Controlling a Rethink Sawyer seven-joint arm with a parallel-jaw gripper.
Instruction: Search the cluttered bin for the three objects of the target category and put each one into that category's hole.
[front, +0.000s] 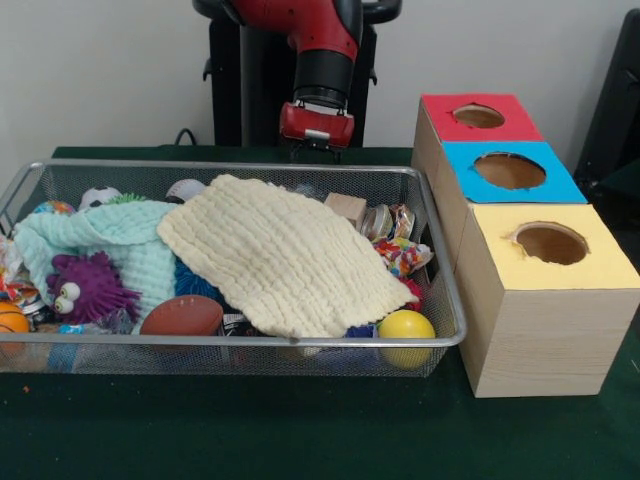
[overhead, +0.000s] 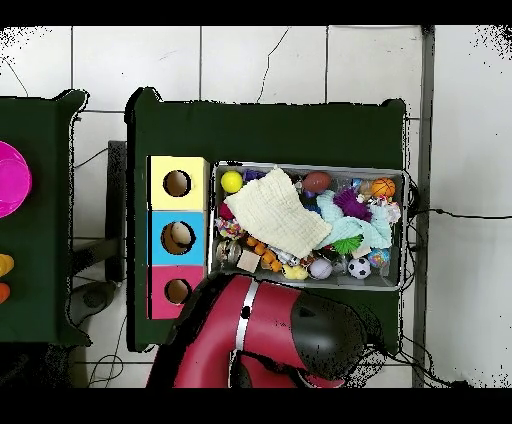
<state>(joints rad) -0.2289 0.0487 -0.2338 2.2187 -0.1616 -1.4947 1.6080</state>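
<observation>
Lying diagonally across the bin (front: 440, 300), the cream cloth (front: 285, 250) hides clutter; jaws' state unclear.

A plain pale grey wall (front: 120, 70) stands behind the gripper (front: 316, 150). Below it spreads the dark green cloth-covered table (front: 300, 430). From overhead, a white tiled floor (overhead: 260, 60) with dark grout lines surrounds it, and black cables (overhead: 455, 214) trail across the tiles.
</observation>
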